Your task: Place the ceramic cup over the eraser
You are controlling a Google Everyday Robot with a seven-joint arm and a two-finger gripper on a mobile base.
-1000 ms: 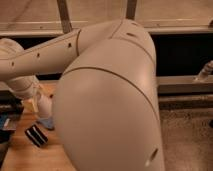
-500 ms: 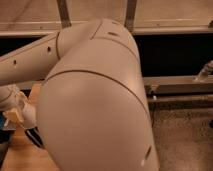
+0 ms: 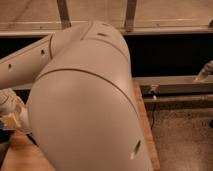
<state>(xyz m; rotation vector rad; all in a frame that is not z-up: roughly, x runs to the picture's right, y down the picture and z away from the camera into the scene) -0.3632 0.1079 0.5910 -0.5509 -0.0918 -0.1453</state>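
**White arm shell blocks nearly everything**

Pale and half hidden, the end effector (image 3: 11, 111) sits at the far left edge, low down, just left of the big arm housing (image 3: 85, 107). Whether it is wide, narrow or holding something, I cannot tell from where I stand; only a whitish lump of it shows past the housing. Right below it a small tan-coloured patch shows, too blurred to name. Under that, a strip of wooden counter (image 3: 17, 155) runs along the bottom left, and another sliver of the same counter shows to the right of the housing. A long white arm segment (image 3: 25, 65) reaches from the housing down and out to the left. Behind the housing runs a dark band with a pale rail above it. Neither the ceramic cup nor the eraser can be seen; the housing covers the counter's middle.
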